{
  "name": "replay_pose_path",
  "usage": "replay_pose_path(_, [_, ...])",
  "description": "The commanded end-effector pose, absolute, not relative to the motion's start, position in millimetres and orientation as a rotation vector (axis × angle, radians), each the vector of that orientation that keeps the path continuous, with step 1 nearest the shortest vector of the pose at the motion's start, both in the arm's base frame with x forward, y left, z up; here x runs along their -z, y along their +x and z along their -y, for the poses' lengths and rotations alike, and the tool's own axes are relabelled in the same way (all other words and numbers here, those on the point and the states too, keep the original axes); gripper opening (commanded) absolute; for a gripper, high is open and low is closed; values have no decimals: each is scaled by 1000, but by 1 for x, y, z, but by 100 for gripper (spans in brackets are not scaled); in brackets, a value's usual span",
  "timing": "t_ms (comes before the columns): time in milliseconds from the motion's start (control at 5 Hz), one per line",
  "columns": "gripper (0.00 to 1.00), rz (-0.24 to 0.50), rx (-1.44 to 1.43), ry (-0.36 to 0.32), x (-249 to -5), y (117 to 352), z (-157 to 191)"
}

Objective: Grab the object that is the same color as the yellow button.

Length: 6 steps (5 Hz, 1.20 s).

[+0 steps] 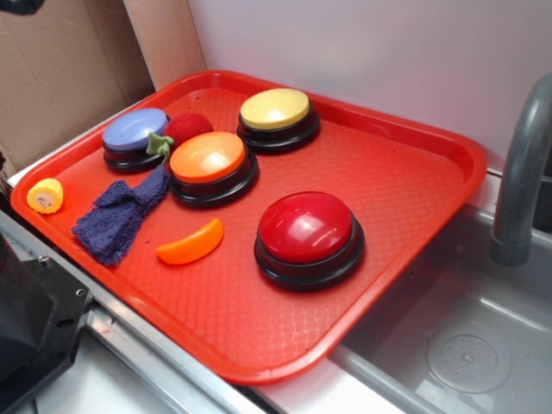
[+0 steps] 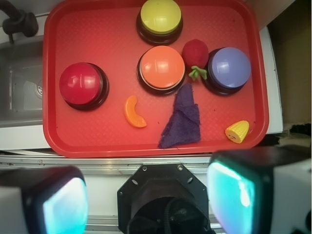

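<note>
A small yellow corn-cob object lies at the left corner of the red tray; in the wrist view this object sits near the tray's lower right corner. The yellow button stands at the tray's far side, and it appears as the yellow button at the top of the wrist view. My gripper hangs high above the robot base, off the tray's near edge, open with nothing between its fingers. Only its tip shows in the exterior view, at the top left corner.
On the tray stand an orange button, a red button and a blue button. A red strawberry toy, a purple cloth and an orange crescent slice lie among them. A grey sink with a faucet adjoins the tray.
</note>
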<state>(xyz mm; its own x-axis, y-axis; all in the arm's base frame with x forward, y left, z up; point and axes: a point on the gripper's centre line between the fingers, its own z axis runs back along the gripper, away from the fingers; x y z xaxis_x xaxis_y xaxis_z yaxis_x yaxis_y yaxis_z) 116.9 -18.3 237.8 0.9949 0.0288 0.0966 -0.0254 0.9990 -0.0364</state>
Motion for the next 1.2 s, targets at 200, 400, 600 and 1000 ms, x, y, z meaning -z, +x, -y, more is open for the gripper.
replay_pose_path(200, [100,99,-63,-51,-231,118,10])
replay_pose_path(400, [100,116,-104,-62,-225,117,-2])
replay_pose_path(600, [100,109,-165,-57,-213,118,-14])
replay_pose_path(1000, [100,118,-327,-10,-184,120,-46])
